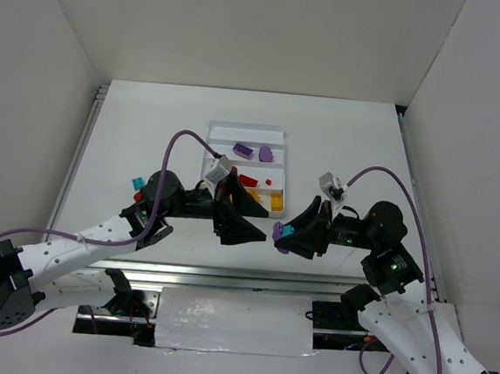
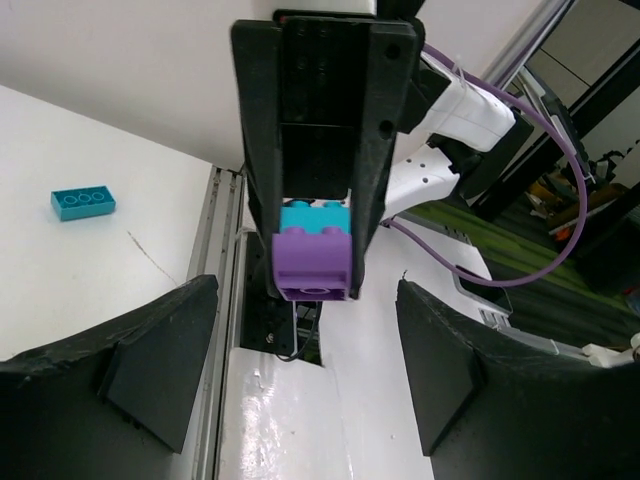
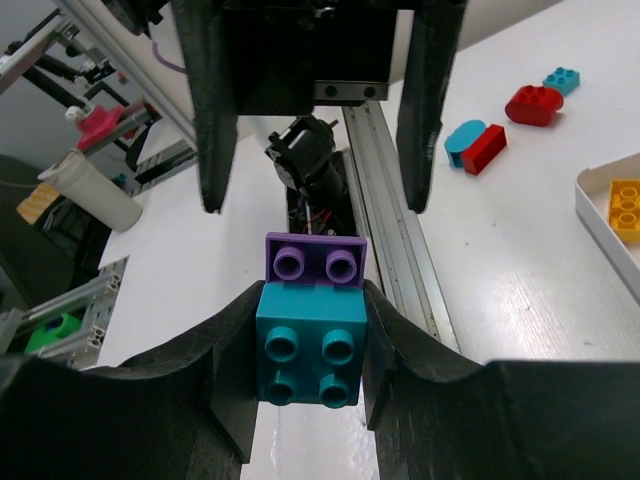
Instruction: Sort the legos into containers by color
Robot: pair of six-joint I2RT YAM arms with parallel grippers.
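The right gripper [image 3: 310,335] is clamped on a teal brick [image 3: 310,352], one finger pressed to each side and the studs facing its wrist camera. A purple brick [image 3: 316,262] is stuck to the teal brick's outer end. It juts past the fingertips without touching them. The pair hangs clear of the table [image 1: 359,144].

The left gripper [image 1: 265,226] faces the right gripper tip to tip, with its jaws spread wide and nothing between them. Its fingers [image 2: 150,350] stand either side of the line to the purple brick, which sits straight ahead of them. In the right wrist view, those fingers end just short of the purple brick, with a gap on each side.

The tray [image 1: 246,129] lies just beside the left gripper, on the side away from the arm bases, and that gripper hides its near end. Two purple pieces [image 1: 253,152] lie together in one compartment. Closer to the gripper, the tray also holds a red piece [image 1: 248,181] and a yellow piece [image 1: 276,203]. I cannot tell which compartments these two are in.

Behind the left gripper, beside its wrist, a loose teal brick [image 1: 136,182] and a loose red brick [image 1: 138,196] lie near each other on the table.
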